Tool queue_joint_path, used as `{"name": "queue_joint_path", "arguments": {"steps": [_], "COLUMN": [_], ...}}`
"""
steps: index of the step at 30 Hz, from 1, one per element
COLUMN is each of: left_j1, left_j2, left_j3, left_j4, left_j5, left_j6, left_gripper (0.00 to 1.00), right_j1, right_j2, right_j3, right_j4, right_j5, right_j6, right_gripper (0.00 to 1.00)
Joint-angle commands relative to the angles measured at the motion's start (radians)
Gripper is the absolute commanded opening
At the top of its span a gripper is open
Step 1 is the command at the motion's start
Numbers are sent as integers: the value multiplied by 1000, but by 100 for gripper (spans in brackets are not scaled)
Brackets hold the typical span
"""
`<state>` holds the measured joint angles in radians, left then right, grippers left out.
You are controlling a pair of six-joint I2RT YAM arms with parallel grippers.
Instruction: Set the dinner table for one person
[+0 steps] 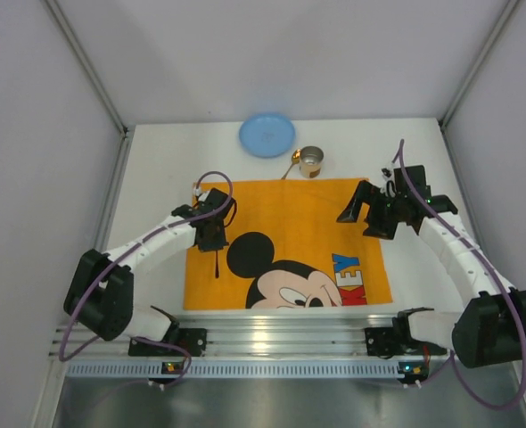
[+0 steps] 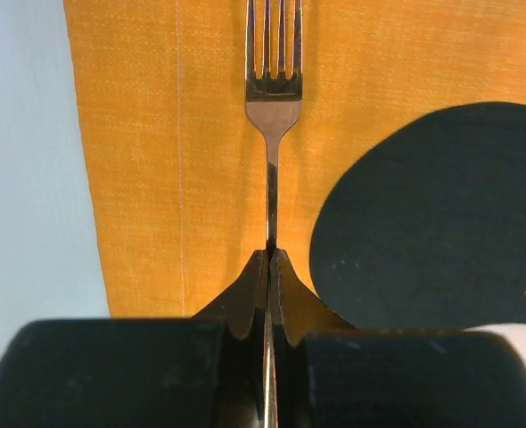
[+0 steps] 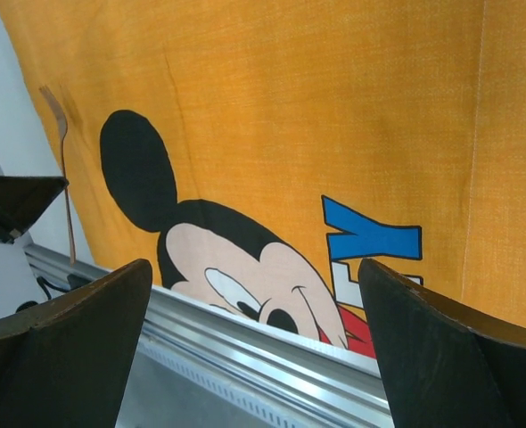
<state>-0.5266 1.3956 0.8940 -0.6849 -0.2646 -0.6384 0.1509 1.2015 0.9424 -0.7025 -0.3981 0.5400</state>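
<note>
Far edge of dinner table [image 1: 165, 165]: occupied by blue plate [image 1: 267, 135] and, just beside it, metal cup [image 1: 311, 162], possibly with a spoon [image 1: 292, 167]. Left strip of orange cloth [image 1: 290, 218]: blocked by left gripper [image 2: 270, 266] and the fork [image 2: 273, 98] clamped in it. Cloth centre: passage is left between the two grippers. Far right corner: overhung by right gripper [image 3: 254, 264].

My top camera sits high behind my bases and looks down on the whole table [image 1: 147, 169], with both arms in frame. My left wrist camera looks along my left gripper [image 2: 270, 259], close above the cloth [image 2: 156, 134], with the fork [image 2: 273, 89] running up its centre. My right wrist camera looks down past my right gripper [image 3: 254, 267] from higher up, with the rail [image 3: 272, 357] along its lower edge. All three views share the cloth and fork.
</note>
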Motion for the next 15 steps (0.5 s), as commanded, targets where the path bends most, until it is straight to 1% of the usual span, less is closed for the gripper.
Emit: {"name": "queue_joint_path", "arguments": {"steps": [1,4,9,12,13,14,15], "left_j1": [-3,-4,-3,-4,-4,-3,-1], "left_j2": [26,36,57,33,22,13,6], "left_j3": [-7,0,3,20,28,48,63], "left_j4": [81,48,15,-7,-16,-22,-43], "left_j5": [-50,-91,-77,-87,-90,-103,-114], "left_j6": [-4,-17,-15,-9,2,8,12], "left_gripper": [0,0,0,8,13,23,29], "right_j1": [27,41,41,38,39,36,33], "right_j2": [-29,-37,-48,-40,-39,-36,-36], "right_j3": [10,12,-1,9,12,16,27], "right_j4": [21,14,18,17,17,17,17], "right_j5": [-24,-22,-13,-13,-12,-12,-10], "right_j6": [-32,-35,-34,-25,-23,-22,-18], "right_gripper": [100,100,100,100,100,100,100]}}
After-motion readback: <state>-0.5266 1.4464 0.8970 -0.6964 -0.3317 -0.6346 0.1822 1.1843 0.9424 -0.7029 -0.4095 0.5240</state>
